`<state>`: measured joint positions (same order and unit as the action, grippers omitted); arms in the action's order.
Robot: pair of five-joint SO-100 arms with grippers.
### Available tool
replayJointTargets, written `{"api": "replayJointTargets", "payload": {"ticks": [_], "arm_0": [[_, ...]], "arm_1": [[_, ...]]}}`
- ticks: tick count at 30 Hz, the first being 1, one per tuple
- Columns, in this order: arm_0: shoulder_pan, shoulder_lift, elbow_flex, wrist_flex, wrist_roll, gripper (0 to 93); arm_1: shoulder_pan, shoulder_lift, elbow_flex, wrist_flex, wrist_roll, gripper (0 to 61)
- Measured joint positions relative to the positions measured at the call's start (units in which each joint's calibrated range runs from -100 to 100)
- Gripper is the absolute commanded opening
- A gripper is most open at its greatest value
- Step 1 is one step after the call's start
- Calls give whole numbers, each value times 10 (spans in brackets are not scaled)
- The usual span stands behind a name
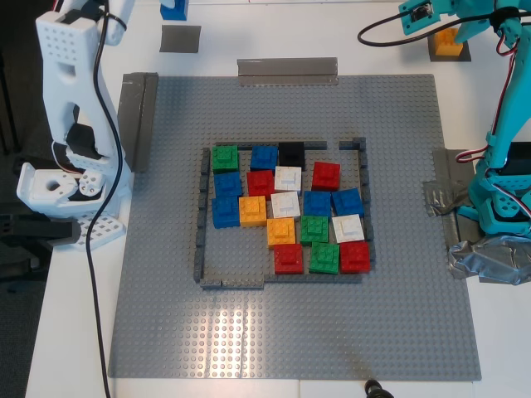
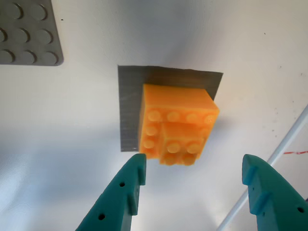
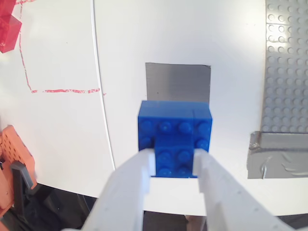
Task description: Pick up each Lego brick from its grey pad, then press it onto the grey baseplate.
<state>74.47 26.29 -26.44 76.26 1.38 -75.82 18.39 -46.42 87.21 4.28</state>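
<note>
In the first wrist view an orange Lego brick (image 2: pixel 177 126) sits on its grey pad (image 2: pixel 130 106). My first gripper (image 2: pixel 193 163), with teal fingers, is open just short of the brick and does not touch it. In the exterior view this brick (image 1: pixel 449 43) is at the far right, under the teal arm. My second gripper (image 3: pixel 174 159), with white fingers, is shut on a blue Lego brick (image 3: pixel 174 127), held off its bare grey pad (image 3: pixel 178 82). In the exterior view the blue brick (image 1: pixel 174 10) is at the top edge, beyond the bare pad (image 1: pixel 180 38). The grey baseplate (image 1: pixel 166 290) fills the middle.
A frame of thin dark grey bricks (image 1: pixel 202 217) on the baseplate holds several coloured bricks (image 1: pixel 286 215). Grey tape strips (image 1: pixel 287 70) lie along the plate's far and left edges. The white arm base (image 1: pixel 70 191) stands at the exterior view's left, the teal base (image 1: pixel 502 199) at its right.
</note>
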Motion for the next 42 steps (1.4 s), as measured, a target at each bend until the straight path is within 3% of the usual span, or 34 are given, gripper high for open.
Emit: {"api": "replayJointTargets", "payload": {"ticks": [8, 13, 24, 29, 42], "arm_0": [[0, 0, 23, -2, 0, 221], [0, 0, 23, -2, 0, 134], [0, 30, 14, -6, -1, 120], [1, 33, 22, -31, -3, 0], [4, 35, 19, -30, -7, 0]], "arm_1": [[45, -183, 160, 33, -26, 2], [105, -291, 250, 60, -39, 2], [337, -474, 420, 105, -81, 2], [476, -538, 513, 105, -75, 2], [778, -547, 635, 86, 0, 2]]}}
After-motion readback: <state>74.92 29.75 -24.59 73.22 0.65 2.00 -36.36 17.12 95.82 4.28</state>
